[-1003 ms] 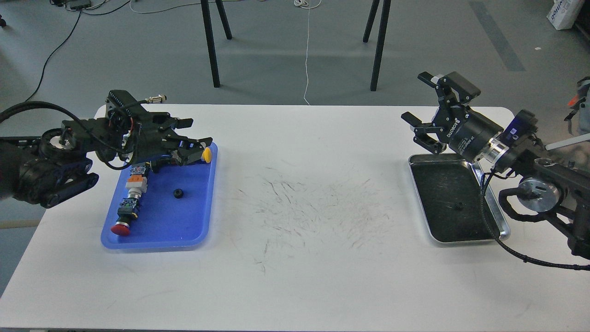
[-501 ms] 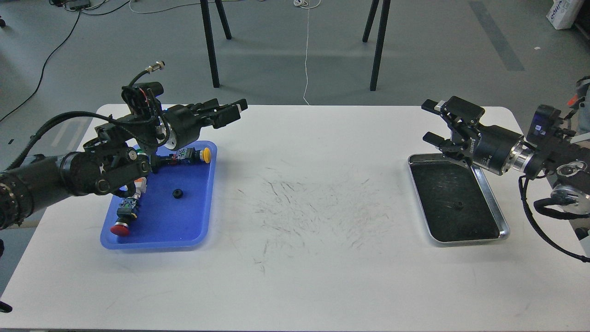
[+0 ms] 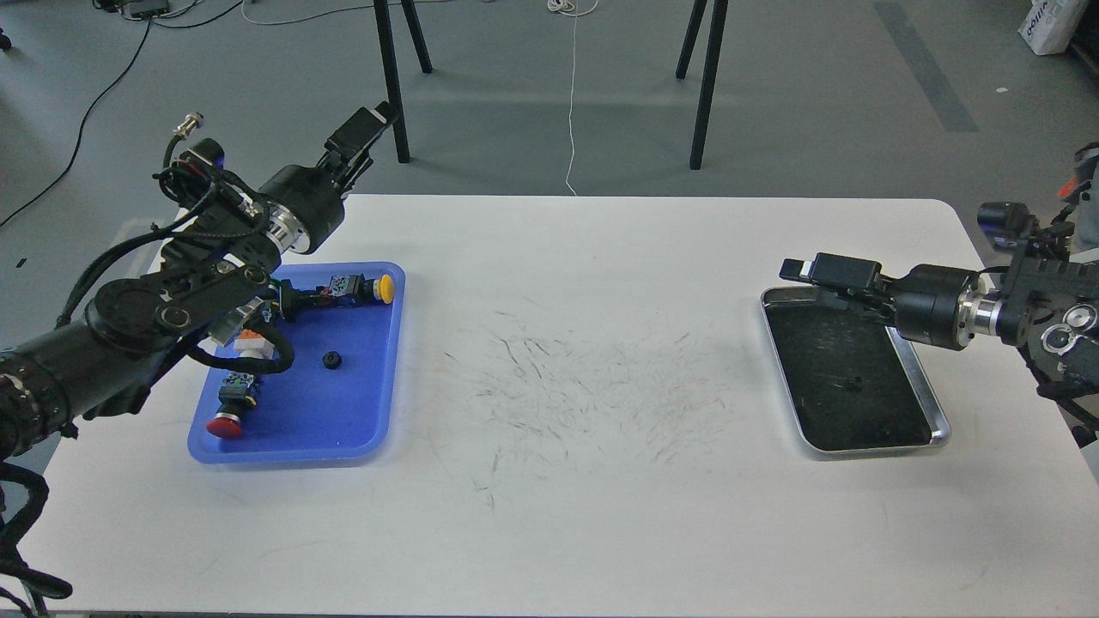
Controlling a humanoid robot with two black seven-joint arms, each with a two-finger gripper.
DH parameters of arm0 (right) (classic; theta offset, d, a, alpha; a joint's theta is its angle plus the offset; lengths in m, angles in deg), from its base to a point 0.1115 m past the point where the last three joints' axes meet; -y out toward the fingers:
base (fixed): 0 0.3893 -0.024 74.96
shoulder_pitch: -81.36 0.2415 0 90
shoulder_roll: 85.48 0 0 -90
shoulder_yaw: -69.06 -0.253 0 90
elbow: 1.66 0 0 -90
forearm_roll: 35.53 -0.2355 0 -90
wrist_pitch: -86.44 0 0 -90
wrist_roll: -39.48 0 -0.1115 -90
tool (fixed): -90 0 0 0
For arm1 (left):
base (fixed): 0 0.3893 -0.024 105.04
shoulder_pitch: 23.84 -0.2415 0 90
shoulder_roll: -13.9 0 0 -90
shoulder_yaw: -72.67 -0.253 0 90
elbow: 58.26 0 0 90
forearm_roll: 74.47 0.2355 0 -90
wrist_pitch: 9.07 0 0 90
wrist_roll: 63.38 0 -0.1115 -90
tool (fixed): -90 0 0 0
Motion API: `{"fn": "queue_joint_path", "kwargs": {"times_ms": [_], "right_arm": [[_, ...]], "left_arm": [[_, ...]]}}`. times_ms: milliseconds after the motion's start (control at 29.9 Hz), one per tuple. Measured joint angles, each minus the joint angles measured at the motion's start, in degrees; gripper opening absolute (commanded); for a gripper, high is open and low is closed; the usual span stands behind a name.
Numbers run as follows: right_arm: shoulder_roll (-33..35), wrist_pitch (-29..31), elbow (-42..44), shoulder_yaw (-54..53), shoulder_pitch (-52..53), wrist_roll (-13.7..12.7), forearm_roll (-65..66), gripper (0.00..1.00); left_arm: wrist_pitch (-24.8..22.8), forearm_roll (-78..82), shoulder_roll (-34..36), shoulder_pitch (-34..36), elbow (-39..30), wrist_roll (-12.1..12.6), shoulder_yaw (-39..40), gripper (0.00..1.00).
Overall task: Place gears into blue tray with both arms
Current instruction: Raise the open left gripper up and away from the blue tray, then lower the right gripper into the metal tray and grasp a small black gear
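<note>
- You are looking at one gear [image 3: 330, 360] already lying in the blue tray [image 3: 369, 412] at the left of the frame, and a second gear [image 3: 852, 383] sitting on the black lining of the silver tray [image 3: 940, 427] at the right.
- Your right gripper [image 3: 816, 271] is hanging over the upper left corner of the silver tray, seen edge-on; I cannot tell whether its fingers are spread or pressed together.
- The second gear is lying lower and to the right of that gripper, near the middle of the lining and well apart from the fingertips.
- For this pick, you are likely needing to tip the wrist downward, centre over the disc, and close slowly, since the gear is tiny and dark against the dark lining.
- Your left gripper [image 3: 365, 129] is pointing up and to the right, above the table's far edge; its fingers are too dark and end-on to tell apart.
- It is standing well clear of the tray's gear, the yellow-capped button [image 3: 385, 288] and the red-capped button [image 3: 225, 426].
</note>
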Motion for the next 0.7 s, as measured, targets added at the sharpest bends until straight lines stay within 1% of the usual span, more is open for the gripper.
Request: {"fn": "queue_joint_path", "kwargs": {"times_ms": [134,301,401,568,702], "right_arm": [[0.3,-0.2,0.0,-0.5,0.0,0.0,-0.5,0.98],[0.9,-1.9,0.6,-0.6,-1.0,0.0,-0.8,0.98],[1.3,-1.5,0.5,0.9,-1.8,0.0,-0.8,0.98],[1.4,-0.9,0.1,7.9,0.8,0.0,2.0,0.98],[1.2,-1.2,0.5,15.3,5.6,0.0,8.6,0.98]], "left_arm": [[-0.1,-4.6,0.4,-0.8,-0.3,0.0,1.6,1.00],[-0.2,-7.3,0.0,-2.3,-0.5,0.0,3.2,1.00],[-1.7,-8.2,-0.2,-3.0,-0.6,0.0,4.3,1.00],[-6.4,-10.8,-0.4,-4.5,-0.6,0.0,6.7,1.00],[-7.8,-11.5,-0.4,-5.2,-0.6,0.0,7.4,1.00]]}}
